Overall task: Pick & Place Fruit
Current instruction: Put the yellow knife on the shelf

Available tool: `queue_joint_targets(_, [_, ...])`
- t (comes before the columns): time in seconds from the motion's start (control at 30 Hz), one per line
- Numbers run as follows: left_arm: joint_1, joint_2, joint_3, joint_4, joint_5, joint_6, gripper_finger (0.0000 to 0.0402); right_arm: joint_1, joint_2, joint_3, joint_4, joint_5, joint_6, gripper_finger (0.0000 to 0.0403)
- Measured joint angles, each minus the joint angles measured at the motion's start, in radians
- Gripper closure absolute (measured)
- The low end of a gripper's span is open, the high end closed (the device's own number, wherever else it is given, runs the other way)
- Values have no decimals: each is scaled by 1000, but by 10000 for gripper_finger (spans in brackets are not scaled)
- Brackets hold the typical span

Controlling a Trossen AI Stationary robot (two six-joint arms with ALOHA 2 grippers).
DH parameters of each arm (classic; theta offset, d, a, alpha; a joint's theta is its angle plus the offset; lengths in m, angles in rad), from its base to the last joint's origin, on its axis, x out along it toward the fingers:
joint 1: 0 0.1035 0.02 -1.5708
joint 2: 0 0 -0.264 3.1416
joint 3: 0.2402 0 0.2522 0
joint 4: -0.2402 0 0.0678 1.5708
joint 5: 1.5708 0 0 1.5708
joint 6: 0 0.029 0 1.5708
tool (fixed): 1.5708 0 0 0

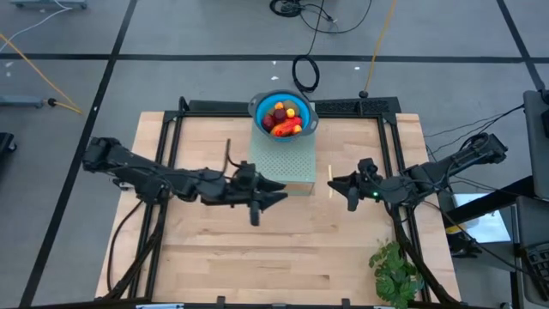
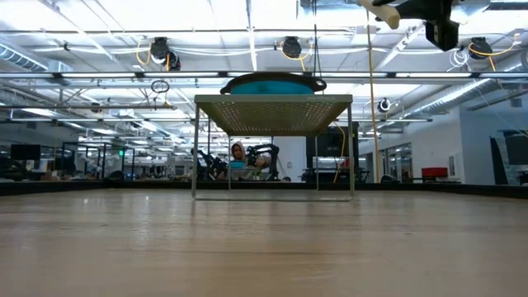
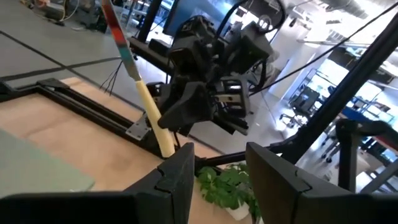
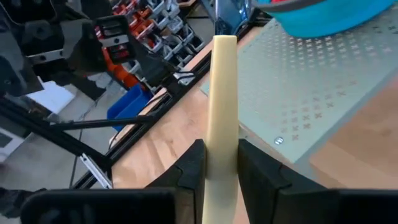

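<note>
The right gripper [image 4: 216,171] is up off the wooden table [image 1: 257,249], fingers clamped on the pale cream handle of a slim knife [image 4: 222,106], and that is no fruit at all. The fruit [image 1: 284,118], a heap of red, orange and yellow pieces, sits in the round blue bowl [image 1: 260,105] on top of the pale green perforated stand [image 1: 287,167] at the far middle of the table. Across the stand, the left gripper [image 3: 214,177] hovers with its fingers parted and nothing between them, looking straight at the right arm and the knife. The risk here: the two arms face each other at close quarters, so a reach toward the bowl could clip the blade or the other wrist. The knife is pinched only at its handle, so it may twist or slip out. A nudge to the stand's edge could tip the bowl and scatter the pieces. The green leafy bunch [image 1: 395,273] lies near the table's front corner, well apart.
</note>
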Motion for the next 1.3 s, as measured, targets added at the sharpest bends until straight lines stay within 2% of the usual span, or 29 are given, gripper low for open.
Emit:
queue_joint_targets(0.27, [8, 179, 146, 1, -11, 27, 257, 2, 16, 0, 44, -39, -93, 339])
queue_joint_targets(0.53, [29, 292, 226, 35, -17, 28, 257, 36, 17, 0, 44, -36, -127, 337])
queue_joint_targets(0.7, [51, 328, 228, 81, -15, 22, 256, 52, 25, 0, 44, -33, -127, 339])
queue_joint_targets(0.93, [80, 333, 228, 93, 67, -16, 256, 61, 37, 0, 45, -6, -127, 337])
queue_joint_targets(1.2, [87, 334, 228, 93, 70, -5, 255, 62, 38, 0, 45, -2, -127, 336])
queue_joint_targets(1.3, [87, 334, 228, 94, 70, -4, 239, 62, 38, 0, 59, 0, -127, 338])
